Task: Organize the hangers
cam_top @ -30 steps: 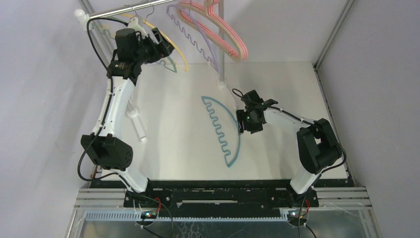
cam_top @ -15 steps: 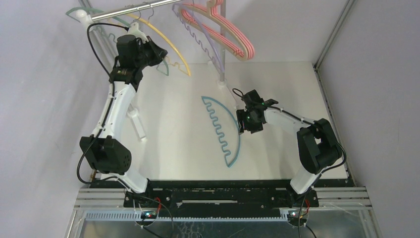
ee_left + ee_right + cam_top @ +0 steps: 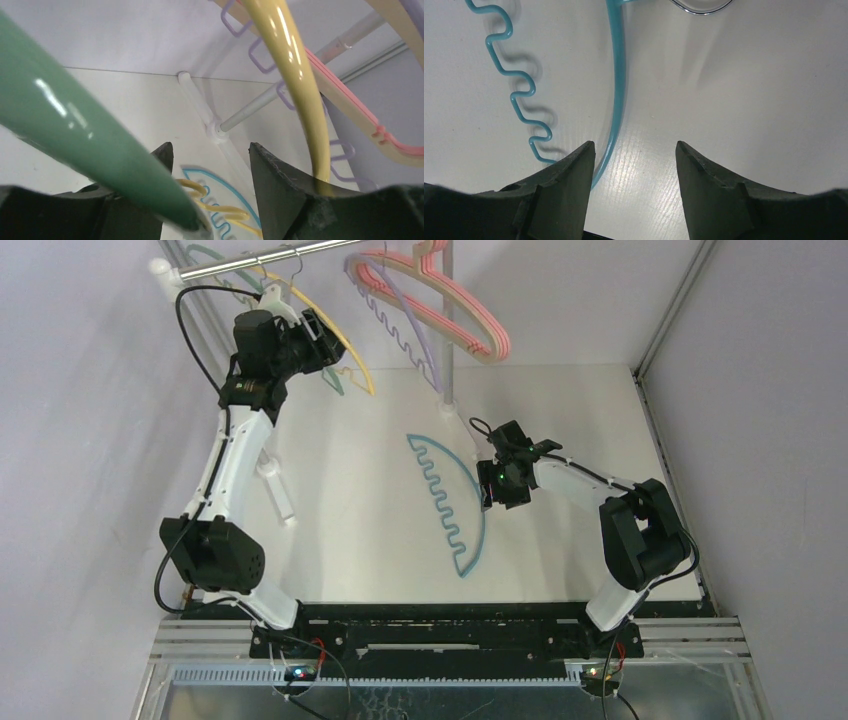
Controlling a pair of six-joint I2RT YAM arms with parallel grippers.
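A silver rail (image 3: 260,257) at the back left carries several hangers. My left gripper (image 3: 330,348) is raised among them and open. A green hanger (image 3: 75,130) crosses in front of its left finger, and its lower tip (image 3: 336,383) shows just below the gripper. A yellow hanger (image 3: 300,85) runs down past the right finger. Lavender wavy (image 3: 400,330) and pink-and-tan hangers (image 3: 460,315) hang further right. A teal wavy hanger (image 3: 450,502) lies flat on the table. My right gripper (image 3: 635,150) is open low over the table, and the teal hanger's curved bar (image 3: 616,90) runs just inside its left finger.
A white upright post (image 3: 447,360) rises behind the teal hanger, with its foot (image 3: 216,131) on the table. A second white support (image 3: 278,490) stands by the left arm. Grey walls close in the left, back and right sides.
My left gripper was open, shut half a second ago, and stands open again. The green and yellow hangers have swung on the rail. The right arm has not moved.
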